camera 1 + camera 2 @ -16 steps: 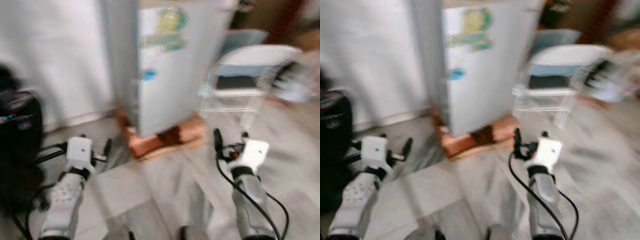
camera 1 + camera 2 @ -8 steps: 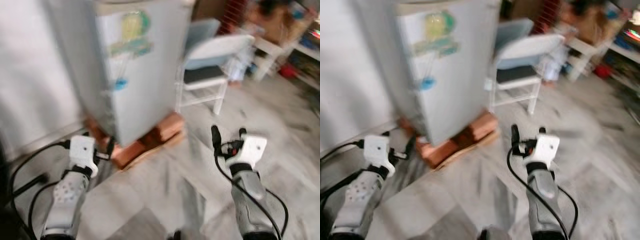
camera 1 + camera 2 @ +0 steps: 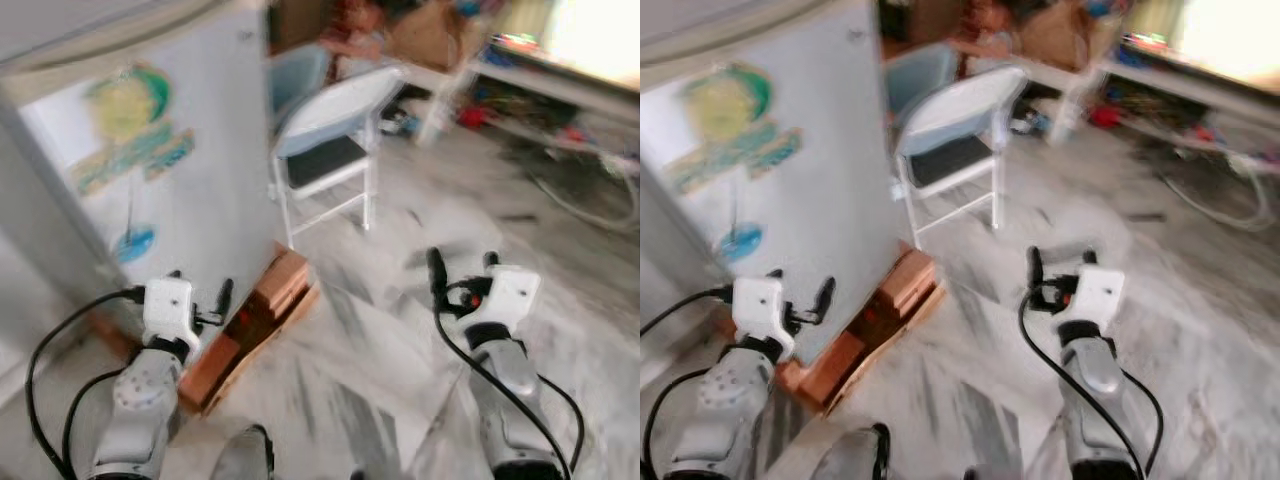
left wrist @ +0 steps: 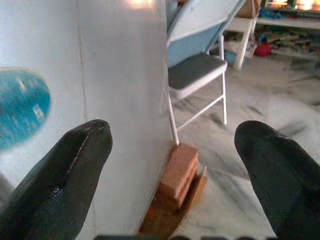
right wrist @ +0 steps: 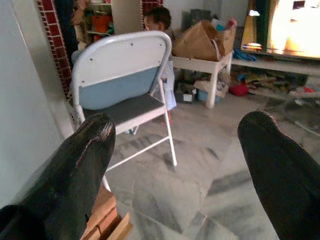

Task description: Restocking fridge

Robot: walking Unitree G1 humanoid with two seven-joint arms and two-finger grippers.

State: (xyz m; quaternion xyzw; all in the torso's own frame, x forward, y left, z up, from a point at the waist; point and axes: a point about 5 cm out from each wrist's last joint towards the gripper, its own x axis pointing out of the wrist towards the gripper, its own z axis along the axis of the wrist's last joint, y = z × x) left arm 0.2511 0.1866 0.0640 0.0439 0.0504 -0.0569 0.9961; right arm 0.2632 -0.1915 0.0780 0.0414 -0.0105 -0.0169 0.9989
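Off to the robot's left stands the fridge [image 3: 150, 170], a pale grey box with its door closed and a few colourful stickers [image 3: 125, 135] on the front, including a round blue one [image 4: 20, 112] low down. It sits raised on a stack of reddish-brown bricks [image 3: 255, 320] and some flat board, which stick out past its bottom corner onto the floor.

Right in front of that corner hangs the left gripper [image 3: 198, 296], held low and close to the fridge without touching it. Its two black fingers [image 4: 65, 175] are spread wide with nothing between them. Over on the other side, the right gripper [image 3: 462, 272] hangs above bare floor, well apart from the fridge, fingers [image 5: 70, 175] also spread wide and holding nothing.

Just past the fridge is a white folding chair [image 3: 330, 140] with a dark seat and a light blue back panel, standing on the grey marble-pattern floor [image 3: 400, 350]. Behind the chair there's a small white table [image 5: 202, 67] with a brown paper bag [image 5: 197, 42] on top, and a person [image 5: 159, 20] partly visible behind the chair back. Farther right runs a long low shelf [image 3: 560, 85] with blurry colourful clutter under it, and a pale cable [image 3: 590, 205] lying on the floor. The head views are a bit smeared.
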